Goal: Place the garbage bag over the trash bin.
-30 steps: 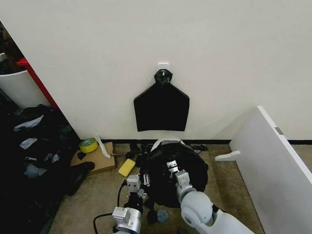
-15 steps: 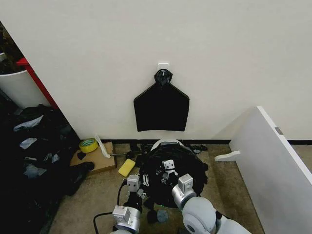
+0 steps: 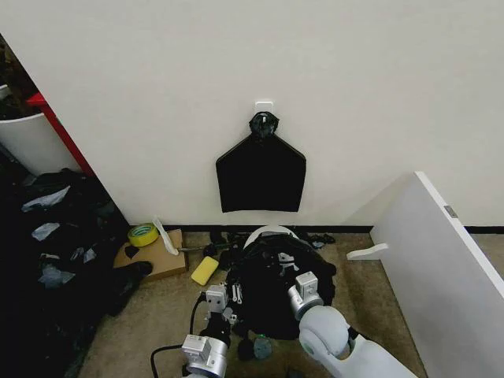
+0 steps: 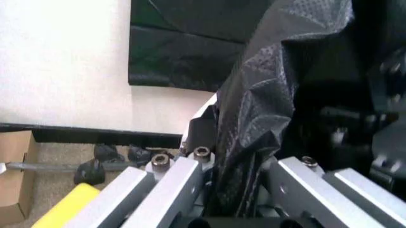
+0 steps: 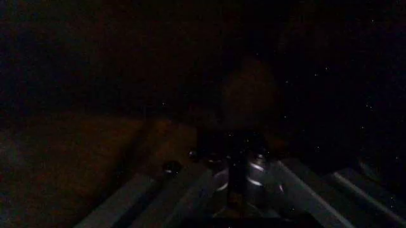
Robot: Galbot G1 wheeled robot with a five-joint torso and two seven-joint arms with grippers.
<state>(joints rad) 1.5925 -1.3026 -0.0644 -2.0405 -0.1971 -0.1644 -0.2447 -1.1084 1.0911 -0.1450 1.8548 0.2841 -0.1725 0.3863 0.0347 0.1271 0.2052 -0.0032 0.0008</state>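
Left gripper (image 3: 224,305) pinched the garbage bag (image 3: 268,287), which hid most of the trash bin (image 3: 268,231); right gripper's (image 3: 293,272) grip was not clear.

**Clutter along the wall**

A black bag (image 3: 261,175) hangs from a white wall hook (image 3: 264,105) at centre. Lower left, a yellow tape roll (image 3: 142,234) rests on cardboard (image 3: 155,256), a yellow sponge (image 3: 205,270) beside it. A white board (image 3: 437,268) leans at lower right.
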